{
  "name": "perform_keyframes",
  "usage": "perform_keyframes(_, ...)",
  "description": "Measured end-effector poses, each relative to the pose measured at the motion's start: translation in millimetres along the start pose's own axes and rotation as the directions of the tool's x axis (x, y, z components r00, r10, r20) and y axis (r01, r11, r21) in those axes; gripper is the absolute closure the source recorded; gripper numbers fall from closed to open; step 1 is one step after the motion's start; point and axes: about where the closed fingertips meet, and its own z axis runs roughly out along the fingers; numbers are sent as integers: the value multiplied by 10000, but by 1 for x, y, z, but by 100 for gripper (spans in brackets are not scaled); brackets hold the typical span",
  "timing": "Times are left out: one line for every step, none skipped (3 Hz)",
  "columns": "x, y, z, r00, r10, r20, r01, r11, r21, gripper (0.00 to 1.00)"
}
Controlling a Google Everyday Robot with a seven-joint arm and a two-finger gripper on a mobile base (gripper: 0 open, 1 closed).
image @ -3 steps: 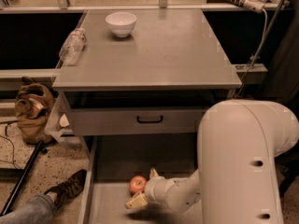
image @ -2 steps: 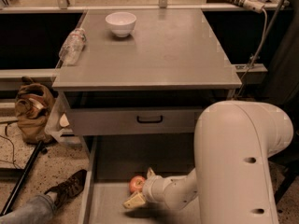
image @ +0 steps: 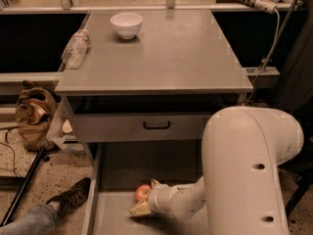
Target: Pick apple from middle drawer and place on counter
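Observation:
The apple [image: 143,191], small and red-orange, lies on the floor of the open middle drawer [image: 117,177] near its front. My gripper [image: 147,196] is down inside the drawer at the apple. It is open, with one fingertip [image: 141,208] in front of the apple and the other [image: 154,182] just behind it. The apple rests on the drawer floor between them. My white arm [image: 244,170] hides the drawer's right part. The grey counter [image: 166,58] lies above it.
A white bowl [image: 126,24] and a lying plastic bottle [image: 75,48] are on the counter's left. A shut drawer front with a black handle [image: 156,125] is above the open drawer. A person's shoe [image: 68,199] and a brown bag [image: 33,116] are on the floor at left.
My arm has shifted slightly left and the front fingertip has edged closer to the apple. The apple has not moved.

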Motion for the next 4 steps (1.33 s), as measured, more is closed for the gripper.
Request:
perform_keyframes(0, 0, 0, 10000, 0, 0, 0, 10000, 0, 41)
perform_keyframes(0, -1, -9, 9997, 212, -81, -210, 9997, 148, 65)
perform_keyframes(-17, -5, -52, 9972, 565, 491, -583, 9977, 355, 88)
perform_keyframes(-43, -24, -114, 9931, 704, 933, -792, 9924, 944, 100)
